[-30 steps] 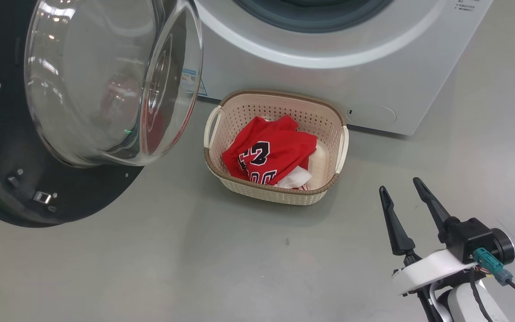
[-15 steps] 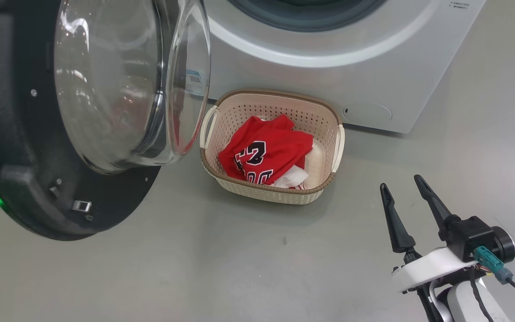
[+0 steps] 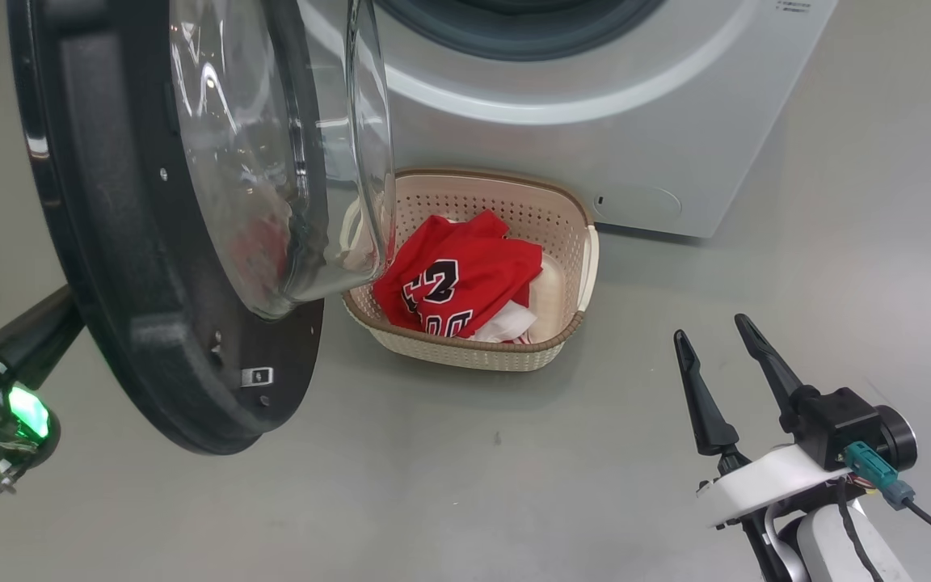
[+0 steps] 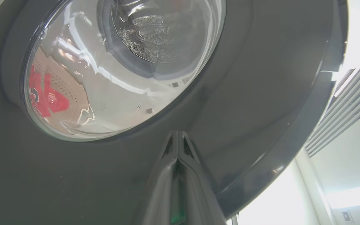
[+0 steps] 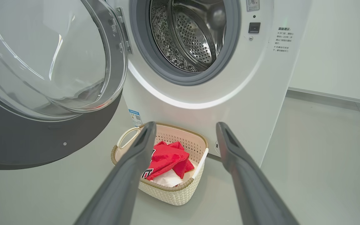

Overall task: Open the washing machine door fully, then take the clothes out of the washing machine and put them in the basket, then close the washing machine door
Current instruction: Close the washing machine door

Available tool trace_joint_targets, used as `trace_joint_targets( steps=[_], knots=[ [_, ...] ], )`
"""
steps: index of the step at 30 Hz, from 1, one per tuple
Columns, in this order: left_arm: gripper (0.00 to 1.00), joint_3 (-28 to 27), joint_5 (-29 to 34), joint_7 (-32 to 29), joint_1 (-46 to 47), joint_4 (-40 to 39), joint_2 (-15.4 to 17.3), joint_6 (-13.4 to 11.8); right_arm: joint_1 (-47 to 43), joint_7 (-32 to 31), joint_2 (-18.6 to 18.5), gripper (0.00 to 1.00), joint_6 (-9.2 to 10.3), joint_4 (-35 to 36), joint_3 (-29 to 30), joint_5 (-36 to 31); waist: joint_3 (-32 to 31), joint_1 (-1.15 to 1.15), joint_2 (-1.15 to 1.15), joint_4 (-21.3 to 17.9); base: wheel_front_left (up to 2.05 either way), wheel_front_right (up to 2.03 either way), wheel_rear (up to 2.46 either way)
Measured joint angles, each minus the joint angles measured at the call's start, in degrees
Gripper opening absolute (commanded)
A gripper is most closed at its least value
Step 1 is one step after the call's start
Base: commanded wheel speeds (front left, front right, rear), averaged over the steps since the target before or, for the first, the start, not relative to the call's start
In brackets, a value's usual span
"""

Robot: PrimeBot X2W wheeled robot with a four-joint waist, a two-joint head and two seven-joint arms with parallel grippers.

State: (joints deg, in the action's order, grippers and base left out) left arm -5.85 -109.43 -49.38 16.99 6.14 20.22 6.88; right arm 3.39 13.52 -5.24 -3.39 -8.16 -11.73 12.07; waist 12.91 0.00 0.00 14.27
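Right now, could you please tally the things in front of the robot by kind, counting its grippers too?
washing machine: 1
washing machine door: 1, standing open
basket: 1
clothes: 1 red heap in the basket; I cannot tell how many garments it holds
grippers: 2, the left gripper shut and the right gripper open
Total: 6

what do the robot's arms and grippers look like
The right gripper has two long, tapering black fingers on a black block, a white wrist bracket, a teal plug with a black cable, and a pale forearm. The left gripper has the same dark glossy fingers; a green light glows at its wrist.
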Motion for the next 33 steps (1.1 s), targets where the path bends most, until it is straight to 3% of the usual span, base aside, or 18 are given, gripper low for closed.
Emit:
trace_joint_targets(
  steps=[11, 26, 33],
  knots=[
    [0.00, 1.49, -0.59, -2.93, -1.52, -5.75, -1.09, 0.00, 0.86, 0.41, 0.89, 1.00, 0.00, -0.45, -0.74, 0.86, -0.16, 0.00, 0.00, -3.90, 0.00, 0.00, 0.00],
    [0.00, 2.45, -1.22, -4.52, -1.96, -12.36, -1.21, -0.03, 1.91, 0.43, 1.75, 1.00, 0.13, -0.86, -1.90, 2.52, 1.45, 0.00, 0.00, -12.37, 0.00, 0.00, 0.00],
    [0.00, 2.26, -1.08, -3.83, -1.57, -14.02, -0.81, -1.65, 2.74, 0.52, 2.02, 1.00, 0.58, -0.78, -2.36, 3.08, 3.49, 0.00, 0.00, -16.68, 0.00, 0.00, 0.00]
  ],
)
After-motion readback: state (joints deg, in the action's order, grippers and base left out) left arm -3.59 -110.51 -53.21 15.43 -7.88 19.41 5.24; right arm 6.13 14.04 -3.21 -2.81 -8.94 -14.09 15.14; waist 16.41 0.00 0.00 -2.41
